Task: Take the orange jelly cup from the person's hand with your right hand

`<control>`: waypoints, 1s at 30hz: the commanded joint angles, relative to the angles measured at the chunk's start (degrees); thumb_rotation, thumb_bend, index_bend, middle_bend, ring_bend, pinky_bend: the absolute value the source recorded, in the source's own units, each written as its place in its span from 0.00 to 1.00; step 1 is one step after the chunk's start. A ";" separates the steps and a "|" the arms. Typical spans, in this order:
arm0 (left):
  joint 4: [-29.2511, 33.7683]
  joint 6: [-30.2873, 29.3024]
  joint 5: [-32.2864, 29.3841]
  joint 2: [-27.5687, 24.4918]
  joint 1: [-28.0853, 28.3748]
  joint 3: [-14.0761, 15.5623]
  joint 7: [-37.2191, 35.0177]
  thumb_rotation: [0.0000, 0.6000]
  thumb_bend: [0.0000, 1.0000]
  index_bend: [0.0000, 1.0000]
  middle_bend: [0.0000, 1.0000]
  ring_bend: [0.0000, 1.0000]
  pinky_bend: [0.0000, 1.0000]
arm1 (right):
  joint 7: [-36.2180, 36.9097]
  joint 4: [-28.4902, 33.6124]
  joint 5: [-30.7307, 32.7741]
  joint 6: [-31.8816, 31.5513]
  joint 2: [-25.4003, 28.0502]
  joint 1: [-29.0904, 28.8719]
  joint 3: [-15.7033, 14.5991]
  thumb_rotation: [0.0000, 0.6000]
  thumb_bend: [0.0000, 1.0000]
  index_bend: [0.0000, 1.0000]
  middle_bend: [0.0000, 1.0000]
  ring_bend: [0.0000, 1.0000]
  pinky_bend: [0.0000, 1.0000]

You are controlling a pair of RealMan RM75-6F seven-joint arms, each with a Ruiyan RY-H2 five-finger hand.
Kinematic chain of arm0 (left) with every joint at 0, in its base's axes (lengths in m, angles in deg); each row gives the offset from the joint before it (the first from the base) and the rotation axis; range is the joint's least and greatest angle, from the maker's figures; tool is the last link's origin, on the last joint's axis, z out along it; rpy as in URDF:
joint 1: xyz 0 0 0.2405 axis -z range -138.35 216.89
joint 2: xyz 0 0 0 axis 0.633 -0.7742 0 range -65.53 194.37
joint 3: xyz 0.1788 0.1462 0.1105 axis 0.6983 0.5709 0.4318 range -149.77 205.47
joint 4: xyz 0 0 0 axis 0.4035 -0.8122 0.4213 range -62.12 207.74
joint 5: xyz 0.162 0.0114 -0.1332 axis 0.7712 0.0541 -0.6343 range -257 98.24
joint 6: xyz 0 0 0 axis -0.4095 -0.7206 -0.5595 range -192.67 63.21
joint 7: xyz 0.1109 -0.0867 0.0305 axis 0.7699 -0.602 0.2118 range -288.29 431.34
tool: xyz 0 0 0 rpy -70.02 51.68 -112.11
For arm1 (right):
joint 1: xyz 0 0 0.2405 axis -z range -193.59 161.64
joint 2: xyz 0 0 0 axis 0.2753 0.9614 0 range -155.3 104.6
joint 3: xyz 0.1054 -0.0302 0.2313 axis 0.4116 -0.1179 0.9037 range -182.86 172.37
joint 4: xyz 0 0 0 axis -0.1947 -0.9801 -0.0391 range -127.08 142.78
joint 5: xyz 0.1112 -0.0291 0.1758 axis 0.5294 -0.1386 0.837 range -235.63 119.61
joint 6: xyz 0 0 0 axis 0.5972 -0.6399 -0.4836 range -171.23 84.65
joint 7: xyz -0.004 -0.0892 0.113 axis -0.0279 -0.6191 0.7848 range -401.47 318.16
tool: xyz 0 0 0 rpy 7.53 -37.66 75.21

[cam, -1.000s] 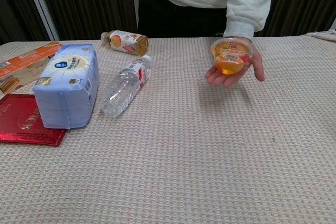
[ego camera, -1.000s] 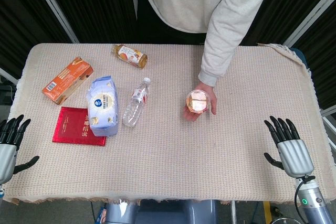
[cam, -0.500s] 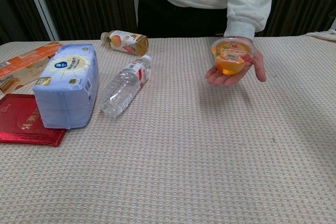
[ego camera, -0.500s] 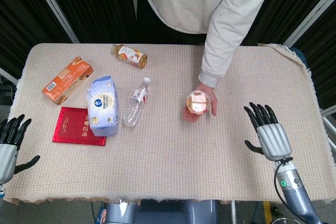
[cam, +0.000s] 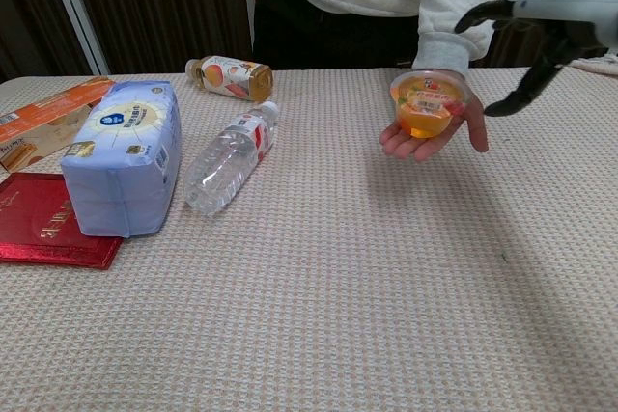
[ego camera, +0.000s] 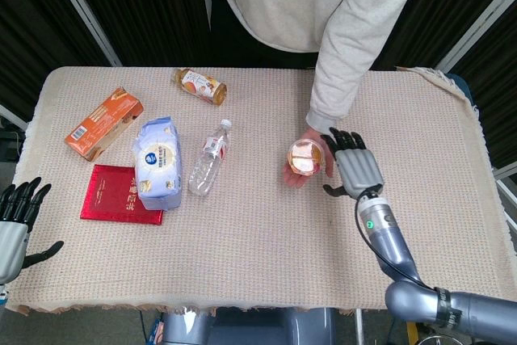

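Now, waiting at the table's 8 o'clock corner in the head view: black-fingered grey left hand [ego camera: 14,224], fingers apart, holding nothing. Lying flat at 10 o'clock, orange cardboard snack box [ego camera: 103,124]; just below it, red foil-covered booklet [ego camera: 121,194], touching the pale blue soft tissue pack [ego camera: 157,164]. Resting on its side beside that pack, clear plastic water bottle [ego camera: 208,158], cap pointing to 12 o'clock. Lying toward 11 o'clock near the far edge, small orange-labelled drink bottle [ego camera: 200,86]. Sitting right of centre, toward 2 o'clock, orange jelly cup with clear plastic walls [cam: 426,102], cradled upright in the person's bare upturned palm [cam: 433,132]. Hovering just at the cup's 3 o'clock side, grey right hand [ego camera: 354,167], fingers spread apart and clasping nothing; cannot tell whether touching the palm.
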 commanded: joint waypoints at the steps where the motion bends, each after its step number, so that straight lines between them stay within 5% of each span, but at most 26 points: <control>1: 0.04 0.06 -0.03 -0.06 0.00 0.05 -0.10 1.00 0.08 0.00 0.00 0.00 0.00 | -3.65 -1.59 5.92 -1.48 -3.37 -4.17 1.44 1.00 0.16 0.12 0.00 0.00 0.02; 9: 0.42 0.81 -0.49 -0.36 0.17 0.13 -0.48 1.00 0.08 0.00 0.00 0.00 0.00 | -6.77 -4.22 16.12 -0.55 -5.35 -9.53 1.45 1.00 0.16 0.13 0.02 0.00 0.02; 21: 1.01 1.34 -1.13 -0.75 0.22 0.13 -0.88 1.00 0.08 0.00 0.00 0.00 0.00 | -6.24 -10.39 15.01 -0.65 -9.55 -13.35 -1.51 1.00 0.16 0.16 0.04 0.00 0.03; 23: 1.09 1.52 -1.26 -0.79 0.27 0.12 -0.92 1.00 0.08 0.00 0.00 0.00 0.00 | -6.75 -10.91 15.51 -0.59 -9.84 -13.75 -2.04 1.00 0.18 0.25 0.13 0.06 0.13; 27: 1.32 1.68 -1.30 -0.94 0.28 0.21 -0.95 1.00 0.08 0.00 0.00 0.00 0.00 | -4.93 -13.07 11.56 -2.44 -11.61 -13.78 -2.95 1.00 0.28 0.58 0.49 0.42 0.51; 30: 1.35 1.53 -1.26 -0.92 0.26 0.17 -1.03 1.00 0.08 0.00 0.00 0.00 0.00 | -1.72 -13.72 6.99 -3.85 -12.73 -12.87 -3.22 1.00 0.31 0.69 0.60 0.53 0.61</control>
